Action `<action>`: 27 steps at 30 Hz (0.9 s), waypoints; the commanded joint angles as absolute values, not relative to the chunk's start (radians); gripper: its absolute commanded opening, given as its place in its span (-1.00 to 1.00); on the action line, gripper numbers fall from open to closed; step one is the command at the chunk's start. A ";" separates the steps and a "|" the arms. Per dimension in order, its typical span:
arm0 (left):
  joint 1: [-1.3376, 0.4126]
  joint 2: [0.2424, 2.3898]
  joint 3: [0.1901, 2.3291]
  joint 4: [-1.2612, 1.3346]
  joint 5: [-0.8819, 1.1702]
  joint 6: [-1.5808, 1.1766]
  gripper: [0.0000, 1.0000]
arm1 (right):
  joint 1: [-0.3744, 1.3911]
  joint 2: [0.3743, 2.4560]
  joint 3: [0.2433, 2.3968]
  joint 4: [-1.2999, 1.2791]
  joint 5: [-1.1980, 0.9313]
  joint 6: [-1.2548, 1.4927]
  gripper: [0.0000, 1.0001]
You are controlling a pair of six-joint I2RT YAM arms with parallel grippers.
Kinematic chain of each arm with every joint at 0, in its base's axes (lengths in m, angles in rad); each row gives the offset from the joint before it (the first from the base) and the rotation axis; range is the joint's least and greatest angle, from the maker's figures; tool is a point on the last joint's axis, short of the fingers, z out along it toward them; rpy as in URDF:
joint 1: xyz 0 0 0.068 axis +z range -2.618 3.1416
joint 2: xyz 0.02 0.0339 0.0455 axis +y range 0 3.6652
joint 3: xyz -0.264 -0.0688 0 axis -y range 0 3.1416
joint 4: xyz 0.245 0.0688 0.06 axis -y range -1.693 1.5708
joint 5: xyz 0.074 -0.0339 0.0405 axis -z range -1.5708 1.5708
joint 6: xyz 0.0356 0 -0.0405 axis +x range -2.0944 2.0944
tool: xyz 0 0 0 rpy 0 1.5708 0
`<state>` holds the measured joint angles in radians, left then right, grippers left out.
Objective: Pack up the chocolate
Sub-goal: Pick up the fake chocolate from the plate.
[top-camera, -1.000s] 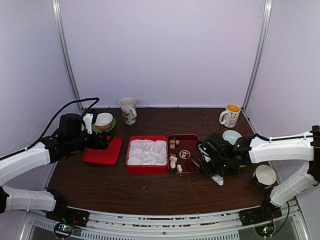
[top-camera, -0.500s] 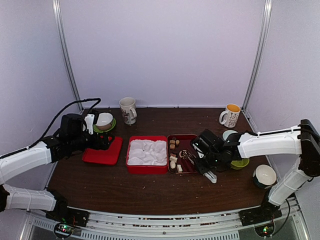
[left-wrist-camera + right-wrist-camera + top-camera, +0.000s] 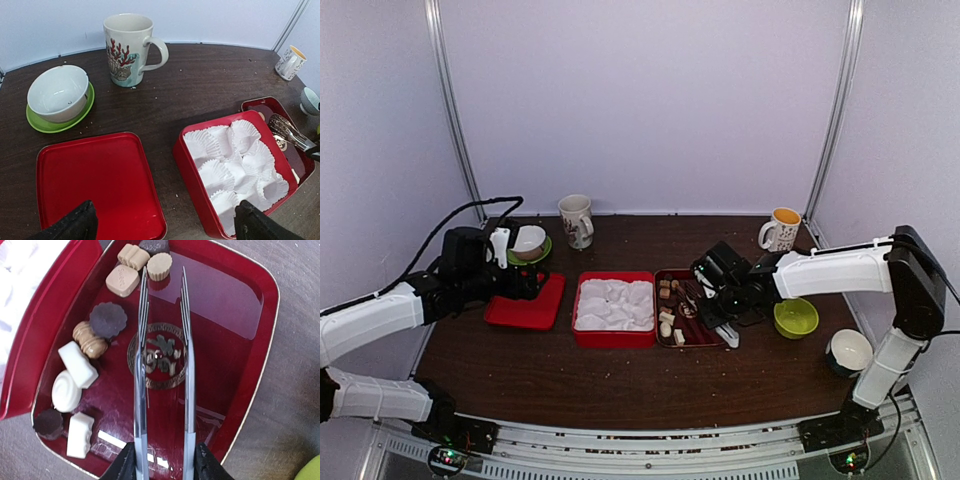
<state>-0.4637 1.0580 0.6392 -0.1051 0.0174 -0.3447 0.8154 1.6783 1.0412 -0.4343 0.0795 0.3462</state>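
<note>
Right gripper (image 3: 162, 466) shifted left over dark-red metal tray (image 3: 261, 347), clamping slim steel tongs (image 3: 141, 405) to reach assorted bite-sized chocolates (image 3: 108, 320); left gripper (image 3: 165, 227) wide open, empty.

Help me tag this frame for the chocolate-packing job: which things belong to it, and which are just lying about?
Job: chocolates, metal tongs in the right fingers, dark red tray, red box of paper cups, red lid.

Lying about: coral-print mug, white bowl on green saucer, yellow-lined mug, green bowl, white cup.
</note>
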 commanded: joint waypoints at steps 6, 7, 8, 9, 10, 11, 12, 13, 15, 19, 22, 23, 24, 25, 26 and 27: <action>-0.426 1.082 0.670 -0.026 0.020 -0.364 0.96 | 0.780 1.749 1.141 -0.393 0.051 0.287 -0.27; -0.406 1.080 0.665 -0.014 0.036 -0.377 0.96 | 0.777 1.754 1.147 -0.393 0.051 0.286 -0.27; -0.389 1.079 0.661 -0.008 0.045 -0.386 0.96 | 0.775 1.759 1.152 -0.393 0.051 0.284 -0.27; -0.377 1.078 0.663 -0.008 0.043 -0.388 0.96 | 0.771 1.762 1.156 -0.393 0.049 0.283 -0.27; -0.369 1.079 0.667 -0.013 0.032 -0.387 0.95 | 0.767 1.765 1.159 -0.391 0.049 0.282 -0.27; -0.359 1.083 0.671 -0.020 0.023 -0.384 0.96 | 0.764 1.769 1.159 -0.389 0.048 0.281 -0.27; -0.347 1.086 0.674 -0.020 0.019 -0.384 0.96 | 0.760 1.772 1.161 -0.384 0.044 0.279 -0.27; -0.331 1.091 0.671 -0.016 0.025 -0.387 0.96 | 0.756 1.776 1.163 -0.380 0.039 0.277 -0.27; -0.293 1.100 0.658 0.005 0.054 -0.408 0.95 | 0.749 1.785 1.173 -0.378 0.027 0.273 -0.29; -0.244 1.116 0.643 0.028 0.051 -0.421 0.96 | 0.743 1.784 1.178 -0.378 0.017 0.270 -0.39; -0.225 1.130 0.644 0.029 0.021 -0.411 0.95 | 0.741 1.773 1.172 -0.373 0.008 0.267 -0.43; -0.220 1.132 0.644 0.031 0.011 -0.405 0.95 | 0.740 1.770 1.170 -0.374 0.006 0.266 -0.43; -0.218 1.132 0.643 0.032 -0.008 -0.398 0.95 | 0.740 1.766 1.170 -0.375 0.003 0.264 -0.45; -0.216 1.132 0.642 0.034 -0.032 -0.391 0.95 | 0.739 1.758 1.168 -0.377 0.001 0.264 -0.46; -0.216 1.132 0.641 0.034 -0.059 -0.381 0.95 | 0.739 1.754 1.166 -0.379 0.000 0.265 -0.46; -0.216 1.131 0.643 0.036 -0.089 -0.367 0.96 | 0.739 1.742 1.162 -0.381 -0.003 0.264 -0.46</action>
